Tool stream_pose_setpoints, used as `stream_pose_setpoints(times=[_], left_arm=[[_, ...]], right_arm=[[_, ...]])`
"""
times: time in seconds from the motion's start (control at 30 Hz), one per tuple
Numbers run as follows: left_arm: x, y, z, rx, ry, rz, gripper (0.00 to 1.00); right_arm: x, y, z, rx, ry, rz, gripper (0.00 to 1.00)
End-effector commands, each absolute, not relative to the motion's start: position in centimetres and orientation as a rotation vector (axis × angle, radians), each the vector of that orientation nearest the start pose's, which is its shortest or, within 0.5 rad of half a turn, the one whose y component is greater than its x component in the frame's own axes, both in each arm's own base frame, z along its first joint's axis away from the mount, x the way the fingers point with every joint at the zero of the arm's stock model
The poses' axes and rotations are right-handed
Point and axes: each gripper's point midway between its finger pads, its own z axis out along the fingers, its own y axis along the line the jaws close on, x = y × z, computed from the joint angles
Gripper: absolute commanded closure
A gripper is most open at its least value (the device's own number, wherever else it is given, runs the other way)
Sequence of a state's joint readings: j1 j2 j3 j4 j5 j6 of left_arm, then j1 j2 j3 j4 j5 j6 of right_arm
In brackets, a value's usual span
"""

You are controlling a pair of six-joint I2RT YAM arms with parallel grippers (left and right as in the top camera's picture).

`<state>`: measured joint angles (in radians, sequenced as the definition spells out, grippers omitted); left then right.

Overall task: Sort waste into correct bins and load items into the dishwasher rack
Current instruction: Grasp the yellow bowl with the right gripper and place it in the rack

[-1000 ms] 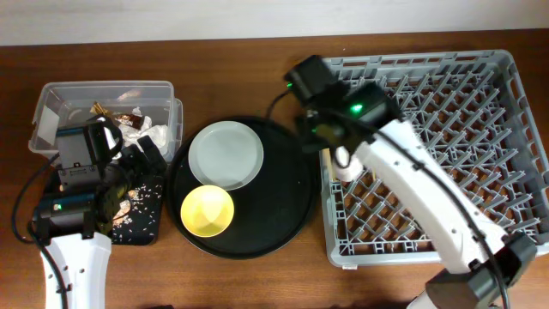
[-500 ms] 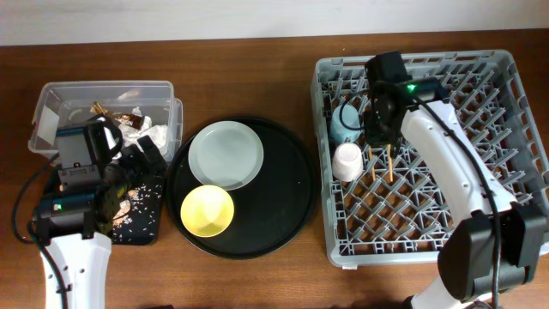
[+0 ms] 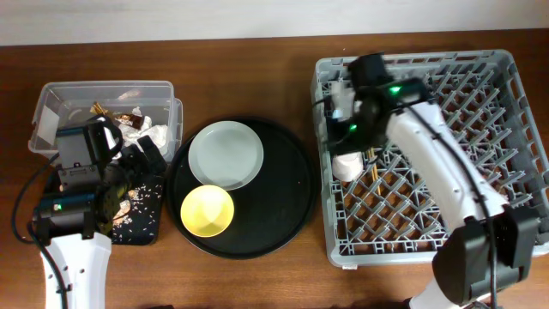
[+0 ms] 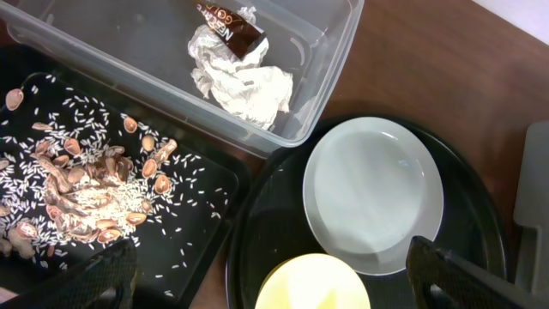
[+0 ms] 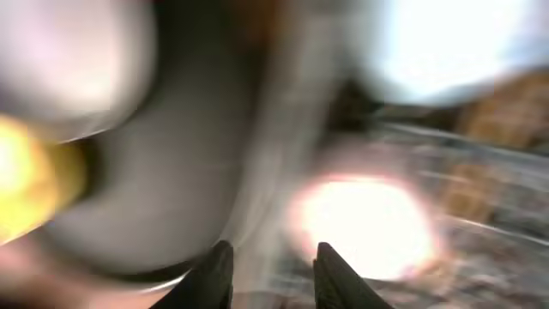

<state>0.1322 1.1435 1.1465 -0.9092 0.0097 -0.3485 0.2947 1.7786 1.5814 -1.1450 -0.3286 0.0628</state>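
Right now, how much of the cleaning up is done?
Napkins and wrapper sit in the clear tub, scraps on the flat black tray, two cups and chopsticks in the rack. The left gripper holds nothing. The plate and yellow bowl wait on the round tray, unloaded.

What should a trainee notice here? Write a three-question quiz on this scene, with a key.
1. True or false: the yellow bowl and the plate both rest on the round black tray.
2. Short answer: what lies scattered in the shallow black tray?
3. Multiple choice: the crumpled napkin lies in A) the clear tub, B) the round black tray, C) the shallow black tray.
Key: 1 true; 2 food scraps; 3 A.
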Motion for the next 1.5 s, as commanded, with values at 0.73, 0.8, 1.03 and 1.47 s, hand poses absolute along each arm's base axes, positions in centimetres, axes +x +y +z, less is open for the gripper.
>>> stream_pose_setpoints(times=[0.73,0.8,1.03,1.47], left_arm=[[30.5,4.1,22.4,-0.588,2.399,-0.096,0.01],[30.5,4.1,22.4,-0.588,2.399,-0.096,0.01],[30.5,4.1,22.4,-0.588,2.399,-0.096,0.01],[30.5,4.1,22.4,-0.588,2.399,-0.096,0.01]], right_arm=[[22.2,43.8,6.3,-1.242,2.121,0.479,0.50],[22.1,43.9,5.2,-1.253,2.134,0.474,0.51],[21.0,41.6,3.2,-1.318,2.238,0.394,0.66],[26.0,33.3,7.4,-1.172,2.496,0.181,0.64]])
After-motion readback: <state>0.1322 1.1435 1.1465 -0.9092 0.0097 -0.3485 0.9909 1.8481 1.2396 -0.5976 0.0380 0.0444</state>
